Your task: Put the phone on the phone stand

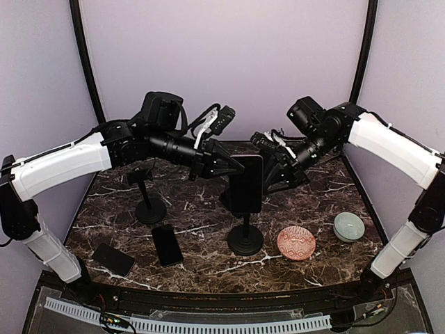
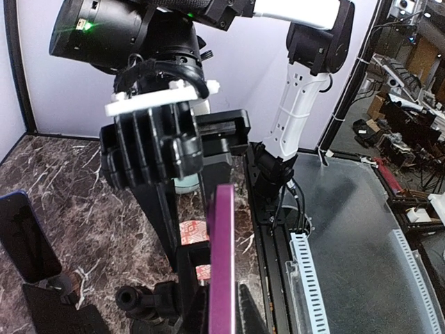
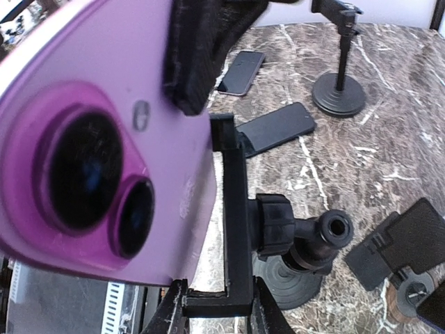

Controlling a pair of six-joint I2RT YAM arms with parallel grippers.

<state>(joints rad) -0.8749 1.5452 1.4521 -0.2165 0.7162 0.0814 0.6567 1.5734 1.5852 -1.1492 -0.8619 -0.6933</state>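
The step in hand is seating the phone (image 1: 247,182) in the stand (image 1: 245,240), which rises from the middle of the surface (image 1: 208,268). The phone is upright at the top of the stand's post, with its dark screen toward the near edge and both arms meeting at it.

The left end effector (image 2: 224,314) is clenched on the phone, which runs edge-on between its fingers in the left wrist view. The right end effector (image 3: 221,312) grasps the lower end of the stand's clamp (image 3: 233,209), whose long bar lies right along one side of the phone's purple back. Whether the phone is fully inside the clamp's jaws cannot be told from these views.

The next move likely calls for the right arm to let the clamp close squarely on the phone's sides while the left arm holds the phone steady and straight. Only then should the left fingers let go, slowly, because a tilted phone could slip out.

A second stand (image 1: 149,207) and two other phones (image 1: 167,245) sit toward the near left corner, well apart from this work.
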